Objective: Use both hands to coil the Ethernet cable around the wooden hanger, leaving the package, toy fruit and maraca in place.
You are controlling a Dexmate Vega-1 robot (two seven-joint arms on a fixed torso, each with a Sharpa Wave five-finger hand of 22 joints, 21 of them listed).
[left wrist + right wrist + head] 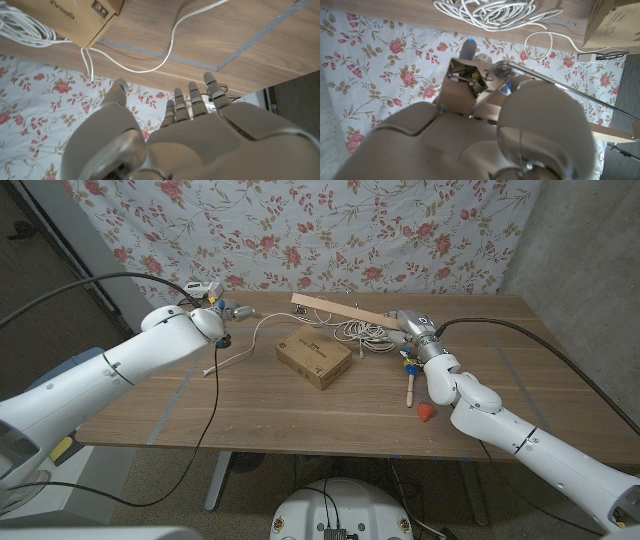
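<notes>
Ethernet cable (358, 332), one white length, lies mostly bunched in a loose heap near the tabletop's far edge, with a loop trailing toward the far left corner. One wooden hanger (345, 312) slants over that heap, its right end gripped by the right hand (415, 330). One cardboard package (314, 361) sits closed near the tabletop's middle, just in front of the heap. One maraca (409, 380) and one red toy fruit (427, 412) lie toward the right front, near the right forearm. The left hand (195, 107) hovers by the far left corner, fingers straight and apart, holding nothing. The tabletop (250, 410) is brown wood; a floral cloth (300, 230) hangs behind it.
</notes>
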